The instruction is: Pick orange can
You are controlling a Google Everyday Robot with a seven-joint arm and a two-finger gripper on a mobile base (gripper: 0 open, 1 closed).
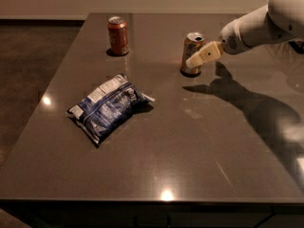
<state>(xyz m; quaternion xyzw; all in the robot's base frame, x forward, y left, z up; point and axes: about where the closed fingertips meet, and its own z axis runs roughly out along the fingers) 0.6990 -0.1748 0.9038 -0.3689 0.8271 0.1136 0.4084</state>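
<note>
The orange can [191, 47] stands upright on the tabletop [190, 146], far and right of the middle; golden-tan body, silver top; the claw [195, 61] reaches from the right across its lower front.
</note>
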